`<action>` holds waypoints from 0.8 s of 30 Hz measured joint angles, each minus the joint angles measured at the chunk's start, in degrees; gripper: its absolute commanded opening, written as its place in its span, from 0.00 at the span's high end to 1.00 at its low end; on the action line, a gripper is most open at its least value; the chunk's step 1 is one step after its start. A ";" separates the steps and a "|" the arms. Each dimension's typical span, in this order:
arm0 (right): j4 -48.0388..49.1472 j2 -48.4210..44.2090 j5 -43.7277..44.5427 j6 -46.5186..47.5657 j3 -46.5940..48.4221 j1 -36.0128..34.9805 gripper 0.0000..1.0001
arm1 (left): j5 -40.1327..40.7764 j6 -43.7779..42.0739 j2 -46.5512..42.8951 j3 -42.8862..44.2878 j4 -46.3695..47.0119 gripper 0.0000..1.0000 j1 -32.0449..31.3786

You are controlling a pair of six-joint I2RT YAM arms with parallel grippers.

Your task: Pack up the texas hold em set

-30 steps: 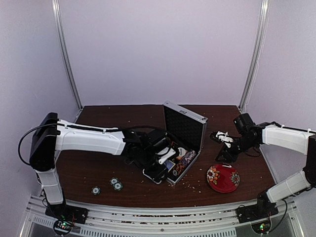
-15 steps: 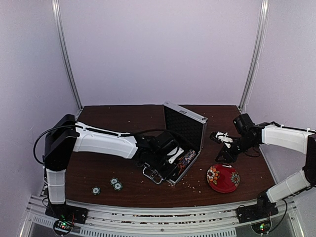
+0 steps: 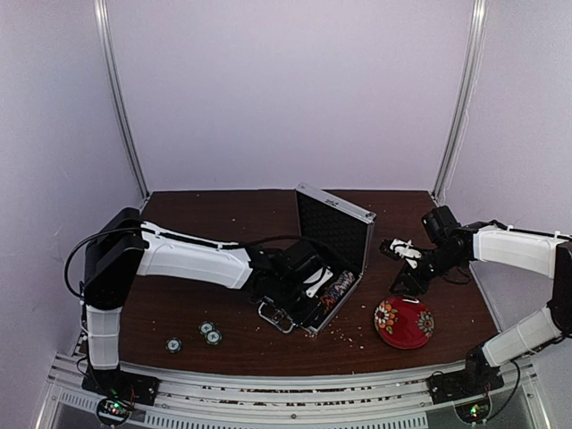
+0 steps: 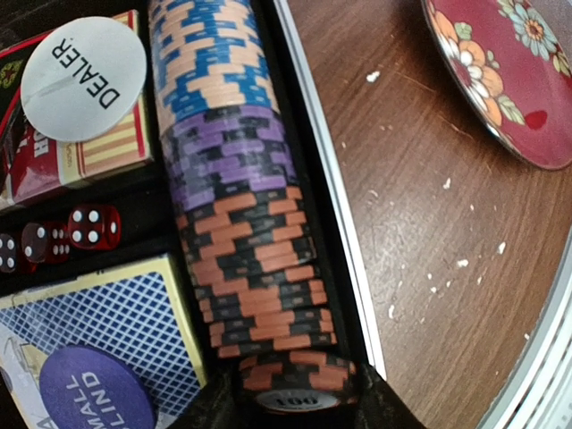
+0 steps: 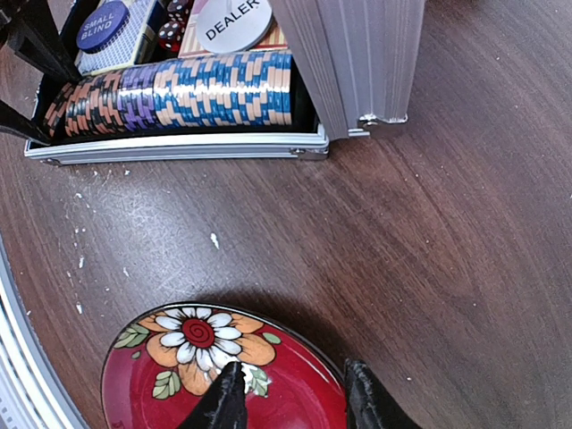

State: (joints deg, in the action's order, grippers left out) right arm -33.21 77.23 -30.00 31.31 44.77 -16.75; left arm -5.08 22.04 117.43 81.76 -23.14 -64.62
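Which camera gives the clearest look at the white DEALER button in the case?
Left wrist: the DEALER button shows whole and large, its lettering readable. Right wrist shows it smaller and clipped by the frame's top edge. Top external: too small to make out.

Left gripper (image 3: 313,288), with a chip (image 4: 295,393) between its fingers, has advanced right into the case (image 3: 338,219), reaching the chip row's (image 4: 237,206) end. Its elbow has swung rightward.

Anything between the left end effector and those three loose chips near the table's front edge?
The case's rim and handle. The left end effector holds a chip in the case; the rim, handle and some table lie between it and the loose chips.
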 measured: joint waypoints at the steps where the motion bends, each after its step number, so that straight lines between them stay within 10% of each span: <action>1: 0.00 0.00 0.00 0.00 0.00 0.00 0.62 | 0.00 0.02 0.07 0.00 0.11 0.52 0.00; 15: 0.00 0.39 0.02 0.00 0.00 0.00 0.62 | 1.05 0.11 -1.55 -0.92 1.05 0.45 0.00; 24: 0.00 0.42 0.00 0.02 0.00 0.00 0.62 | 9.84 -2.49 -10.47 -4.04 -2.82 0.24 0.00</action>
State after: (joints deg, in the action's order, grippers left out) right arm -33.21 77.65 -30.00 31.33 44.77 -16.75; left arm 4.75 19.55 106.96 77.71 -25.96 -64.62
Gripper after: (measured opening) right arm 0.379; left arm 0.724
